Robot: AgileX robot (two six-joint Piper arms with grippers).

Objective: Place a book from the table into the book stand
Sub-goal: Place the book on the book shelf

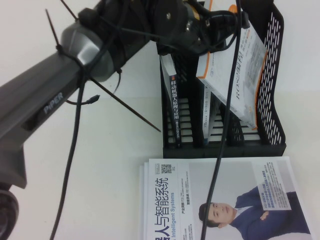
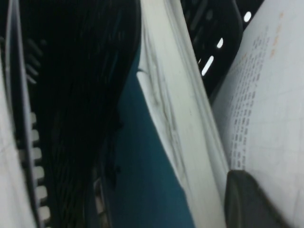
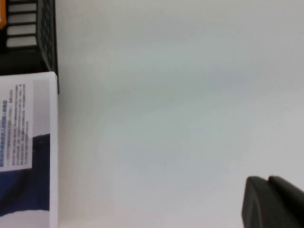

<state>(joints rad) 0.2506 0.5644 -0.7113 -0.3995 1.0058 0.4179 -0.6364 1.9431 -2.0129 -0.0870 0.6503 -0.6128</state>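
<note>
My left gripper reaches over the black book stand and is shut on the top of a white book with orange trim. The book leans tilted in the stand's right compartment. In the left wrist view one dark finger presses on the book's printed cover, beside another book's page edges. A dark book stands in the left compartment. A stack of white books with a man's portrait lies on the table in front of the stand. My right gripper is shut and empty over bare table.
The left arm and its cables cross the left half of the high view. The right wrist view shows the corner of the table book and the stand's base, with white table to the right.
</note>
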